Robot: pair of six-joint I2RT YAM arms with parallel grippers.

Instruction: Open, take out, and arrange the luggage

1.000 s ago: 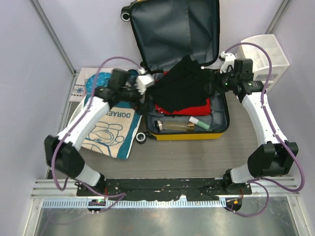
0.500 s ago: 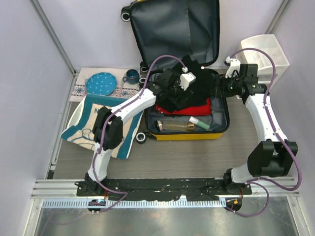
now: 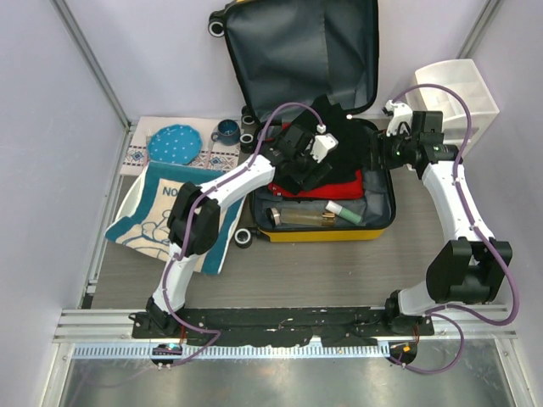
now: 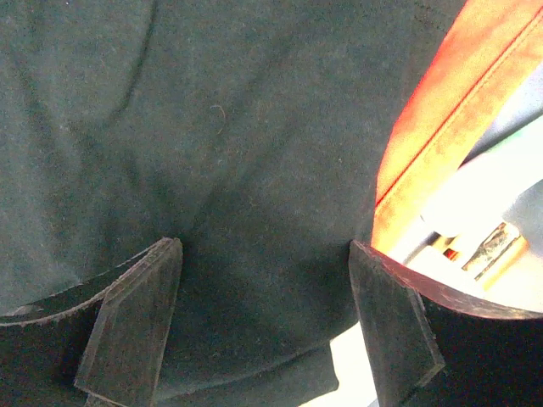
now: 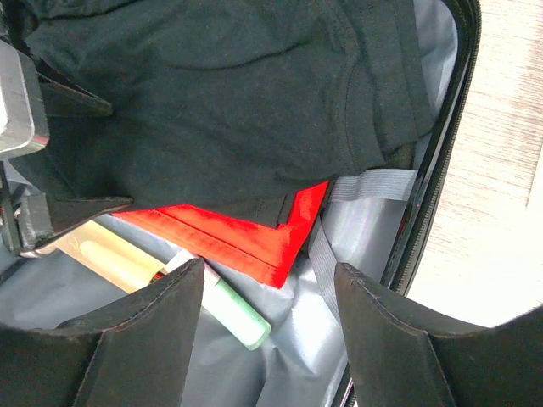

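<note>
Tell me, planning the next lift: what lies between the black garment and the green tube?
A red garment, peeking from under the black garment toward the green tube; clearest in the right wrist view.

The black garment [image 3: 339, 153] hides most of the red cloth [image 3: 339, 188]; the luggage [image 3: 305, 51] lid is cut off at the far edge; the left wrist view blurs the bright items [image 4: 475, 242]

Yellow luggage [image 3: 297, 59] lies open — grey lining exposed.
</note>
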